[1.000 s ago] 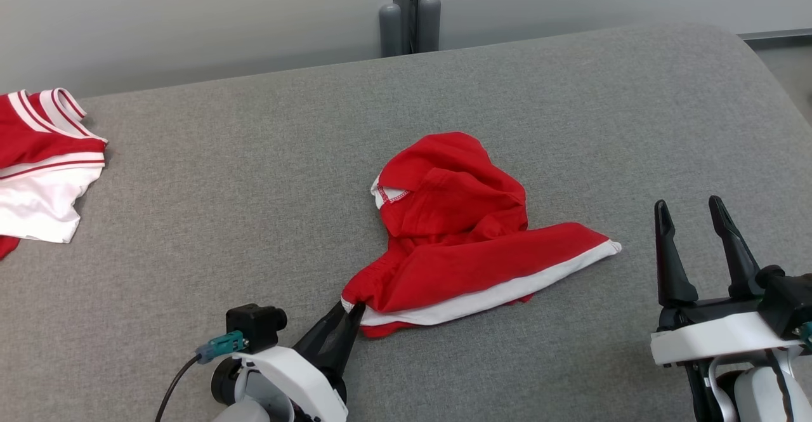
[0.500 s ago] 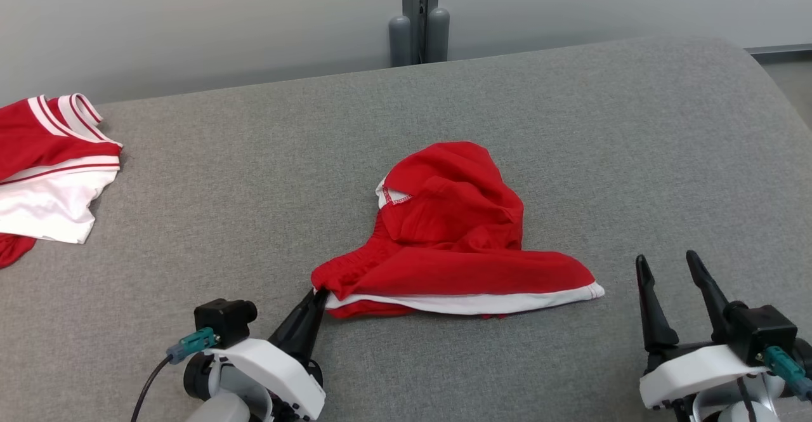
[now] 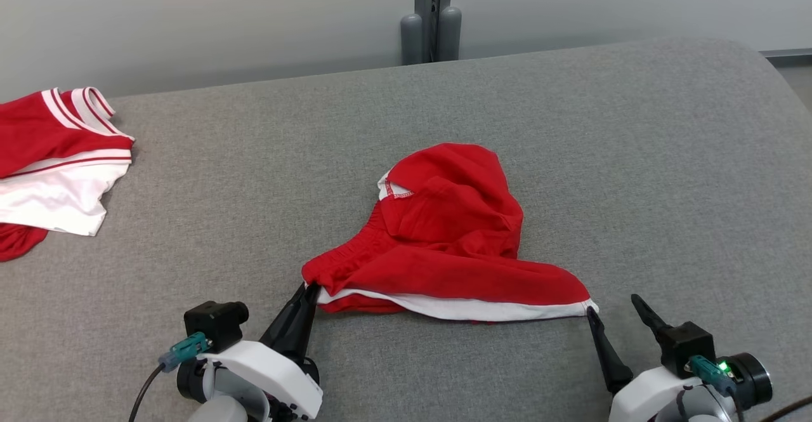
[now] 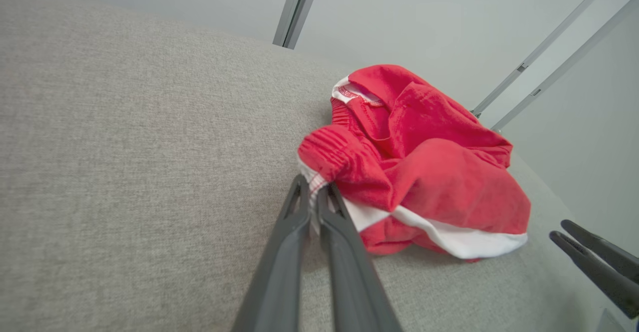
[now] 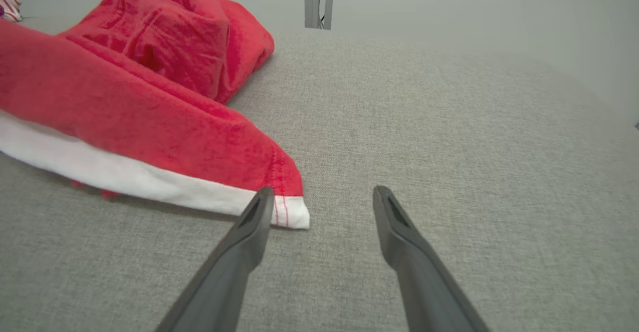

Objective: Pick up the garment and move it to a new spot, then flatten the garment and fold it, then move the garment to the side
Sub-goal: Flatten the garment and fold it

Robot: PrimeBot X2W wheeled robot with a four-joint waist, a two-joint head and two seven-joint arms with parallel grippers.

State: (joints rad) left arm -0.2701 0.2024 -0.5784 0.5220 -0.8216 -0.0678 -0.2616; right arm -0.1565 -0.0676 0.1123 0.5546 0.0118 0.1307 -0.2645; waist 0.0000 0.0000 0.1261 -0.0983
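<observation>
A crumpled red garment [image 3: 450, 238] with a white hem lies mid-surface on the grey padded table [image 3: 254, 187]; it also shows in the left wrist view [image 4: 424, 172] and the right wrist view [image 5: 125, 97]. My left gripper [image 3: 311, 290] is shut on the garment's near-left corner, the fingertips pinching white edge cloth [image 4: 313, 192]. My right gripper [image 3: 612, 303] is open at the garment's near-right corner, and its left fingertip [image 5: 262, 197] touches the white hem tip while the right finger stands apart over bare fabric.
A second red-and-white garment [image 3: 51, 168] lies at the table's far left edge. A grey post [image 3: 431, 9] rises behind the table's back edge. The table's right edge curves down at the far right.
The left gripper closed on the garment's corner and drew it left and slightly farther away, stretching the hem. The right gripper moved down and left to the hem's right tip. The camera shifted slightly.
</observation>
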